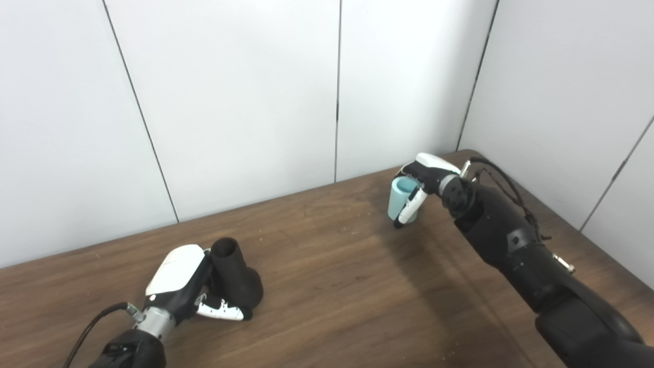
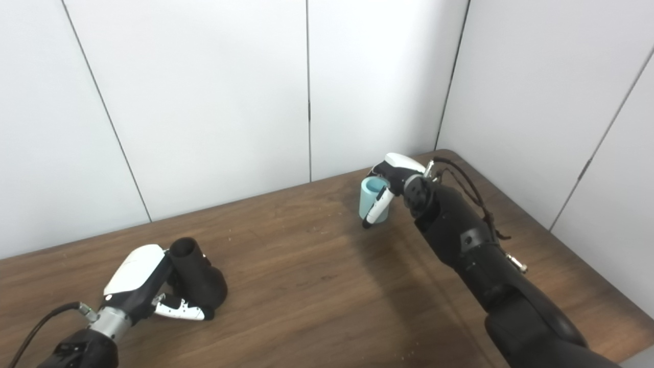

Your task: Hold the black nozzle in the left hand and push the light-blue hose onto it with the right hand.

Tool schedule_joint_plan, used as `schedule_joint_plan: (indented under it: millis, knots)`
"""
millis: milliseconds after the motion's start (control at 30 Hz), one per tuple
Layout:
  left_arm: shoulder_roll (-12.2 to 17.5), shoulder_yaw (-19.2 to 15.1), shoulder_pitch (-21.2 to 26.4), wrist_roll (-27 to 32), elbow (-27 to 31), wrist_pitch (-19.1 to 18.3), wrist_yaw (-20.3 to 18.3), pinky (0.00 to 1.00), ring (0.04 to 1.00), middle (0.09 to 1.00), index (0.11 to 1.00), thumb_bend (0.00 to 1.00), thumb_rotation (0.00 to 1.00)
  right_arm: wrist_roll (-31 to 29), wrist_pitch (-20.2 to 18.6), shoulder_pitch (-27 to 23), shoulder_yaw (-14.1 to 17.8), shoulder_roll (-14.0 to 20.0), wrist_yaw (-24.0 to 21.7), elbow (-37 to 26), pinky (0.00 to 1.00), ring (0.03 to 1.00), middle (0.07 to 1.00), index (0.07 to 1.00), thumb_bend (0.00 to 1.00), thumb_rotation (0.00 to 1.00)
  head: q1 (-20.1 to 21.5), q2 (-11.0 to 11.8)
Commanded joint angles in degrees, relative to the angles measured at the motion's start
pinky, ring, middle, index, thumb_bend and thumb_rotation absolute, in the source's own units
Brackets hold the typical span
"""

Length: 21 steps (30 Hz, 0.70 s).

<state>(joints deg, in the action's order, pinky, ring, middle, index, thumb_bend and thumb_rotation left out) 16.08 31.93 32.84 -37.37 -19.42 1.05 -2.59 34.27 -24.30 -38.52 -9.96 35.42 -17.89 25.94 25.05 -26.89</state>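
Note:
The black nozzle (image 1: 236, 276) stands on the wooden table (image 1: 337, 266) at the lower left, its open tube end pointing up. My left hand (image 1: 186, 286) is wrapped around it from the left, with white fingers (image 1: 220, 309) curled across its wide base. At the far right the short light-blue hose piece (image 1: 400, 199) stands upright on the table. My right hand (image 1: 424, 184) closes on it from the right and above, a white finger lying down its front. The two objects are far apart.
White wall panels (image 1: 230, 102) close off the table's far edge and the right side. The table's rounded far right corner (image 1: 467, 152) lies just behind the right hand. Bare wood spans the stretch between the two hands.

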Motion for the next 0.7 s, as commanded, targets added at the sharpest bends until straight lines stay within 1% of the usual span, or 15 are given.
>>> schedule_joint_plan:
  millis: [0, 33, 67, 100, 133, 167, 233, 267, 300, 333, 433, 467, 533, 600, 667]
  knots:
    - [3.7, 2.5, -6.0, -3.4, -3.9, -3.1, -5.9, 0.40, 0.416, 0.415, 0.488, 0.53, 0.00, 0.8, 0.4, -2.2, -0.1, 2.3, 1.4, -1.8, 0.65, 0.725, 0.667, 0.649, 0.80, 0.05, 0.1, -0.2]
    - [3.7, 2.5, -6.0, -3.4, -4.0, -3.1, -5.8, 0.40, 0.413, 0.412, 0.488, 0.52, 0.00, 0.9, 0.2, -2.0, -0.2, 2.4, 1.2, -2.3, 0.59, 0.661, 0.634, 0.639, 0.80, 0.04, 0.1, -0.2]
    - [3.7, 2.5, -6.0, -3.5, -3.9, -3.1, -5.8, 0.40, 0.411, 0.410, 0.488, 0.52, 0.00, 1.0, 0.0, -1.9, -0.3, 2.5, 1.1, -2.7, 0.47, 0.553, 0.560, 0.627, 0.68, 0.02, 0.1, -0.4]
    - [3.8, 2.5, -6.1, -3.5, -3.8, -3.1, -5.8, 0.42, 0.418, 0.412, 0.488, 0.52, 0.00, 0.9, -0.2, -1.7, -0.3, 2.6, 1.1, -3.2, 0.28, 0.347, 0.506, 0.547, 0.60, 0.01, 0.1, -0.4]
    - [3.8, 2.4, -6.1, -3.4, -3.7, -3.2, -5.9, 0.43, 0.426, 0.415, 0.488, 0.53, 0.00, 0.8, -0.2, -1.6, -0.3, 2.7, 1.1, -3.5, 0.22, 0.283, 0.488, 0.518, 0.57, 0.00, 0.1, -0.4]
    - [3.8, 2.4, -6.1, -3.4, -3.6, -3.2, -5.9, 0.43, 0.429, 0.417, 0.488, 0.53, 0.00, 0.7, 0.0, -1.5, -0.3, 2.8, 1.2, -3.5, 0.26, 0.321, 0.451, 0.514, 0.55, 0.00, 0.1, -0.4]
    - [3.9, 2.4, -6.2, -3.4, -3.6, -3.1, -5.8, 0.41, 0.429, 0.418, 0.488, 0.53, 0.00, 0.5, 0.7, -1.5, -0.1, 2.9, 1.4, -3.4, 0.39, 0.456, 0.496, 0.473, 0.53, 0.00, 0.1, -0.6]
    - [3.9, 2.4, -6.3, -3.4, -3.6, -3.0, -5.8, 0.41, 0.428, 0.418, 0.488, 0.53, 0.00, 0.2, 1.1, -1.5, 0.0, 2.9, 1.6, -3.3, 0.45, 0.501, 0.515, 0.457, 0.53, 0.00, 0.0, -0.7]
    - [3.9, 2.4, -6.3, -3.5, -3.6, -3.0, -5.7, 0.40, 0.426, 0.417, 0.488, 0.53, 0.00, -0.2, 1.4, -1.4, 0.4, 2.8, 2.0, -3.4, 0.48, 0.522, 0.524, 0.449, 0.53, 0.00, -0.1, -0.7]
    - [3.9, 2.5, -6.3, -3.5, -3.6, -3.0, -5.7, 0.40, 0.425, 0.417, 0.488, 0.53, 0.00, -0.7, 1.9, -1.3, 0.8, 2.7, 2.5, -3.3, 0.47, 0.519, 0.524, 0.448, 0.53, 0.00, -0.1, -0.7]
    - [3.8, 2.6, -6.2, -3.7, -3.6, -3.3, -5.8, 0.37, 0.404, 0.409, 0.488, 0.52, 0.00, -2.1, 3.2, -0.8, 2.1, 2.2, 4.3, -3.5, 0.41, 0.449, 0.515, 0.460, 0.52, 0.00, -0.1, -0.8]
    - [3.8, 2.6, -6.2, -3.7, -3.6, -3.3, -5.8, 0.36, 0.399, 0.440, 0.485, 0.53, 0.00, -2.6, 4.0, -0.8, 2.4, 2.2, 4.9, -3.1, 0.40, 0.443, 0.515, 0.462, 0.52, 0.00, -0.1, -0.9]
    - [3.7, 2.6, -6.2, -3.6, -3.3, -3.4, -6.0, 0.35, 0.394, 0.466, 0.482, 0.53, 0.00, -3.0, 4.9, -0.9, 2.5, 2.1, 5.8, -2.6, 0.39, 0.440, 0.513, 0.463, 0.52, 0.00, -0.1, -0.9]
    - [3.7, 2.6, -6.2, -3.6, -3.0, -3.6, -6.2, 0.36, 0.395, 0.420, 0.486, 0.52, 0.00, -3.1, 5.0, -0.9, 2.5, 2.2, 6.2, -2.8, 0.39, 0.439, 0.513, 0.464, 0.52, 0.00, -0.3, -1.1]
    - [3.6, 2.7, -6.3, -3.6, -2.8, -3.8, -6.4, 0.37, 0.406, 0.412, 0.488, 0.52, 0.00, -3.1, 4.8, -0.9, 2.4, 2.2, 6.4, -3.3, 0.39, 0.437, 0.509, 0.469, 0.52, 0.00, -0.5, -1.2]
